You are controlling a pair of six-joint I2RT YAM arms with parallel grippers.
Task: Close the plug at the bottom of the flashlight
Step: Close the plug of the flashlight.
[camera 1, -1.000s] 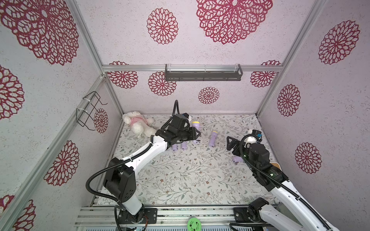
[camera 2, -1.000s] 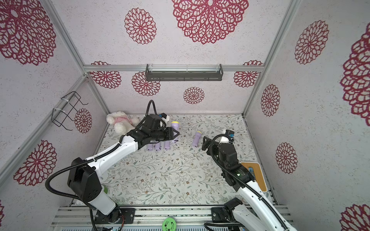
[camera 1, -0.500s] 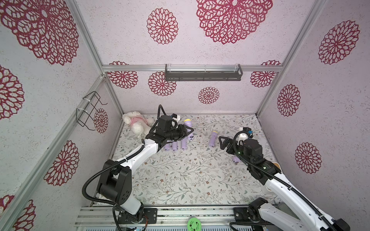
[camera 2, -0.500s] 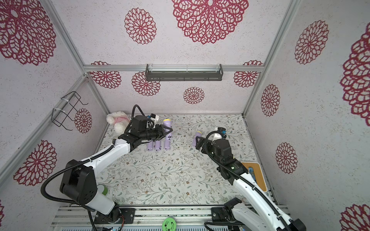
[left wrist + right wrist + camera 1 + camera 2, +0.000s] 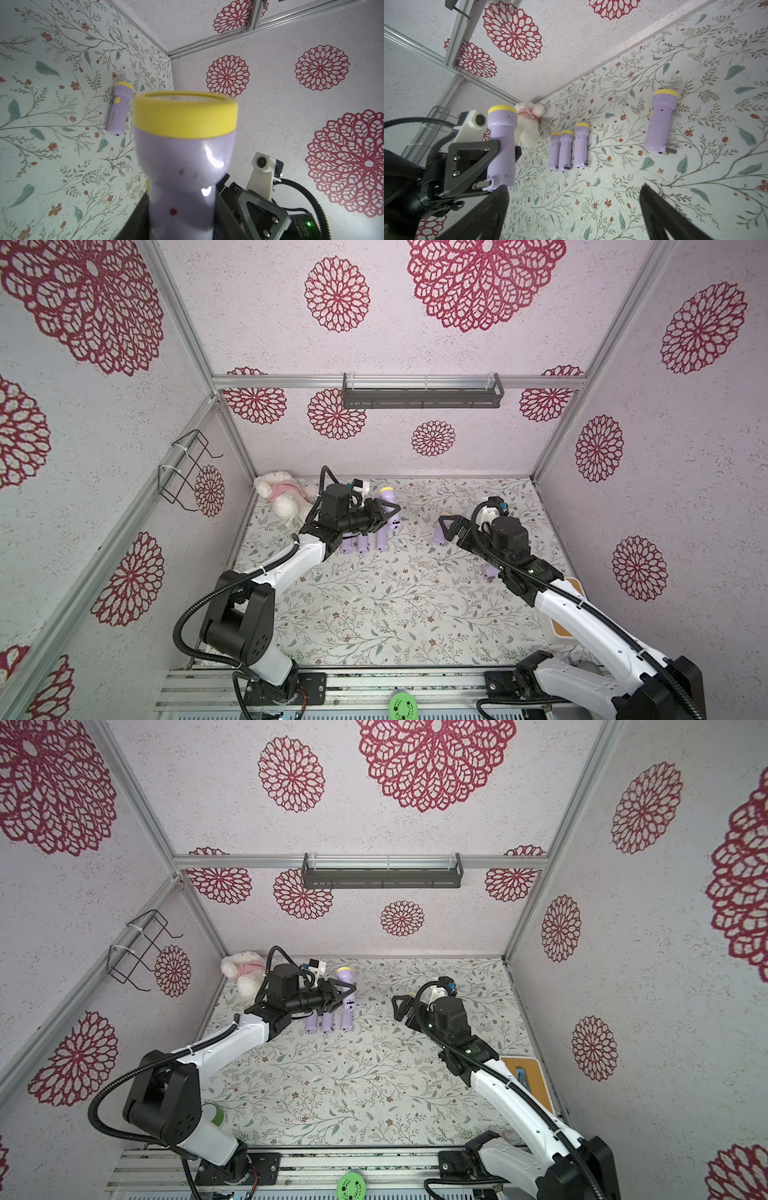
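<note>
"What's changed?"
"Your left gripper (image 5: 387,515) edged leftward above the row of three flashlights (image 5: 363,541), clamped on the flashlight (image 5: 501,145), its plug (image 5: 482,184) sticking out."
"And your right gripper (image 5: 451,531)?"
"Moved closer, fingers spread wide, holding nothing."

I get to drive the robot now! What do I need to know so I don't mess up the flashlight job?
Left gripper: shut on a purple flashlight, held up off the table. Its metal plug sticks out at the bottom.
Right gripper: open, empty, still well short of that plug.
On the table: three flashlights in a row, and a lone flashlight with its plug out too.
Done: flashlight picked up.
Left: probably push the held plug shut with the right gripper.
</note>
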